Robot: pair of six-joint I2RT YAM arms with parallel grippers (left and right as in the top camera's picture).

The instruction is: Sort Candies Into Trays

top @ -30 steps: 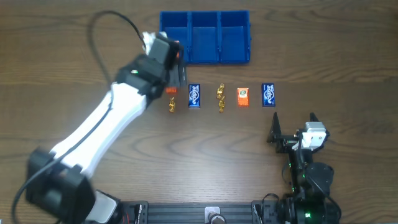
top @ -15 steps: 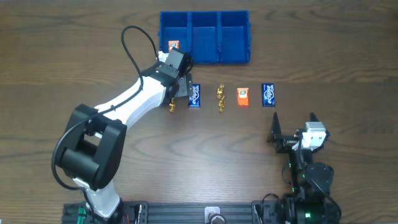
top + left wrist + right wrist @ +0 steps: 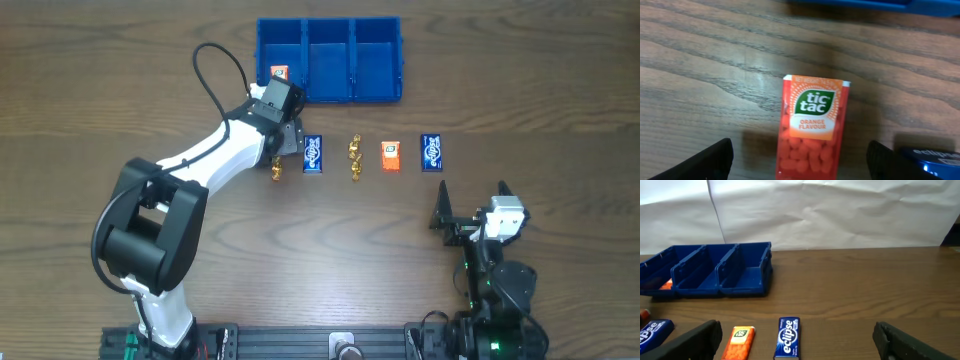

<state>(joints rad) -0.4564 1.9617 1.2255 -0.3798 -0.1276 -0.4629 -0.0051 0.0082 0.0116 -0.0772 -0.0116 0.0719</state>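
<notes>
**Candies in a row before the tray, left pincer (image 3: 290,137) spread around one**

The left arm reaches up the worktop (image 3: 560,90) to the near left corner of the blue tray (image 3: 350,98). Its pincer is released. The two fingers (image 3: 710,161) stand wide to either side of an orange box (image 3: 811,131), with bare wood showing between the box and each finger. This box lies flat on the worktop, label up, just in front of the tray's wall and outside it.

The tray has three compartments side by side. A second orange box (image 3: 280,72) lies in the left one.

The other candies lie on the worktop in a row running left to right in front of the tray, each apart from the next:
- A single gold candy (image 3: 277,168) sits just beside the left pincer, on the side towards the arm bases.
- The left blue pack (image 3: 313,153) lies close to the pincer's right side. Its corner shows beside one finger in the left wrist view.
- A pair of gold candies (image 3: 355,148) lies one behind the other.
- A third orange box (image 3: 390,156) comes next.
- The right blue pack (image 3: 432,152) ends the row.

The right arm is folded close to its base. The right pincer (image 3: 471,203) is also released, its fingers spread. It sits nearer the base than the row, a little to the right of the right blue pack and not touching any candy.
</notes>
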